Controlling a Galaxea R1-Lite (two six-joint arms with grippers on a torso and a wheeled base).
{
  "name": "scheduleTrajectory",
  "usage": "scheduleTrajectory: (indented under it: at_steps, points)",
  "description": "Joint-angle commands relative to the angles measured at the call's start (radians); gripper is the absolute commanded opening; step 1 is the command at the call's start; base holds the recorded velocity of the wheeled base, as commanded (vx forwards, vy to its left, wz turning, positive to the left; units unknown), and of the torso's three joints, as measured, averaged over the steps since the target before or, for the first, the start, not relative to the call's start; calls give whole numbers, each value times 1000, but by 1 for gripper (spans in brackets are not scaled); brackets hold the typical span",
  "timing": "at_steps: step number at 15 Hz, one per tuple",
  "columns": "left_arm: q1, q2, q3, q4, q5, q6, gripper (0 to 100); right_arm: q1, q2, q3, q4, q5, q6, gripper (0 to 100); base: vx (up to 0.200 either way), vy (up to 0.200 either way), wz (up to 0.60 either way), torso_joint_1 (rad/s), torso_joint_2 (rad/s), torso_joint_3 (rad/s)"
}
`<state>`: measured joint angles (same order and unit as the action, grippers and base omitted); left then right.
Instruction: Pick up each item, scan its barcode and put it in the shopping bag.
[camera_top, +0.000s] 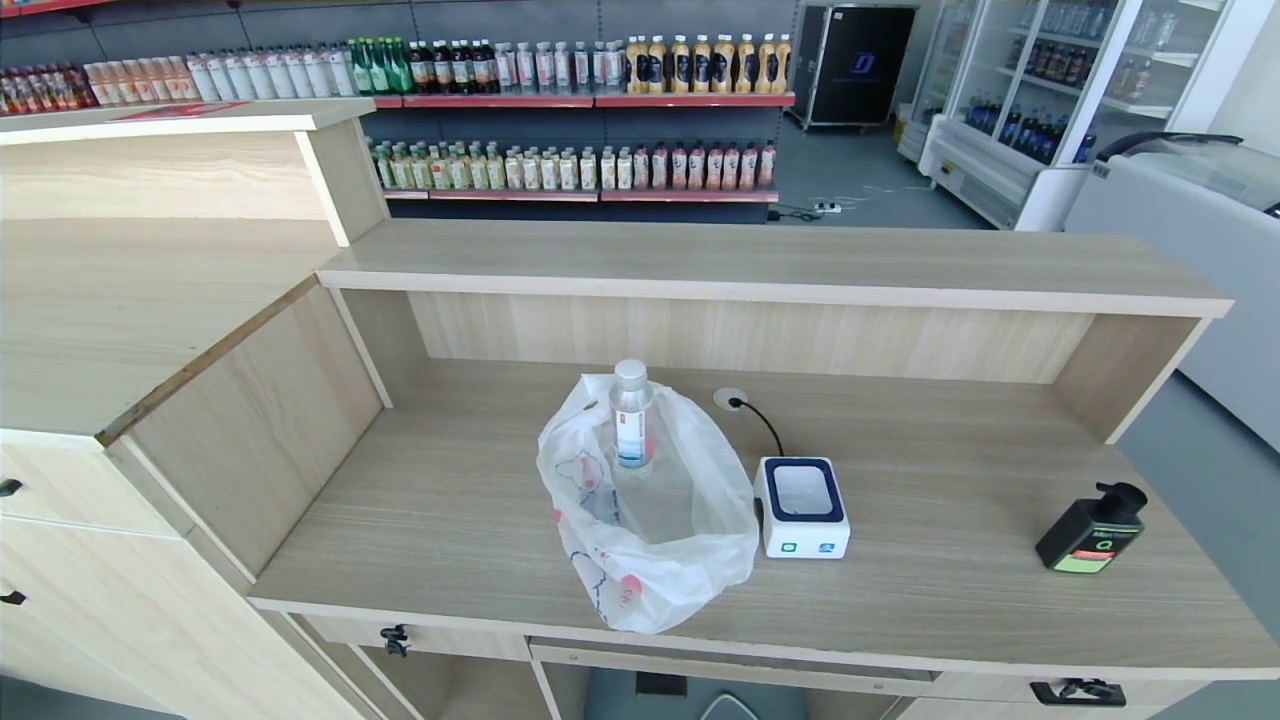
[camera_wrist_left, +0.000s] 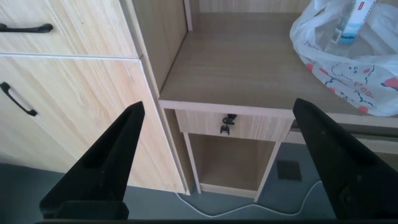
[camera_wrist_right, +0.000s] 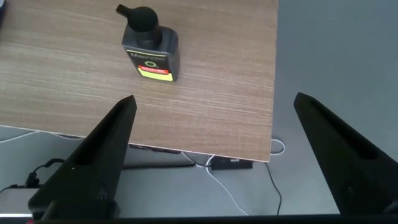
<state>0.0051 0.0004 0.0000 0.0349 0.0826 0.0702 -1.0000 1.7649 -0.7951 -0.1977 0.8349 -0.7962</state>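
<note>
Nearby things: a white scanner (camera_top: 803, 505) stands just right of the shopping bag (camera_top: 640, 540), its black cable (camera_top: 765, 425) running a short way back to a hole in the counter (camera_top: 950, 480).
Far side: a raised ledge (camera_top: 770, 265) and two side walls box in the work surface.
Room behind: shelves of drinks (camera_top: 570, 165) and glass-door coolers.
Task items: a water bottle (camera_top: 631, 415) stands upright inside the open bag at mid-counter; a black pump bottle (camera_top: 1092, 530) stands well apart at the near right.
Left gripper (camera_wrist_left: 217, 106): fingers spread wide and holding nothing, raised, off the left part of the counter's near edge, facing a locked drawer (camera_wrist_left: 261, 127).
Right gripper (camera_wrist_right: 214, 98): fingers spread wide and holding nothing, over the counter's near right edge, near the pump bottle (camera_wrist_right: 151, 53).
Hard to see: the water bottle's base blurs behind the bag's plastic; in the left wrist view its top is cut off (camera_wrist_left: 348, 25); no barcode can be made out.
</note>
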Motion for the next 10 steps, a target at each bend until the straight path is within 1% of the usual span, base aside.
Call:
scheduleTrajectory:
  at_steps: [1, 6, 10]
  points:
    - [1, 0, 0, 0, 0, 0, 100, 0, 84, -6, -2, 3, -12, 100, 0, 0, 0, 0, 0, 0]
    - [-1, 0, 0, 0, 0, 0, 100, 0, 165, -39, -6, 3, -11, 100, 0, 0, 0, 0, 0, 0]
    - [1, 0, 0, 0, 0, 0, 100, 0, 254, -98, -51, 4, -1, 100, 0, 0, 0, 0, 0, 0]
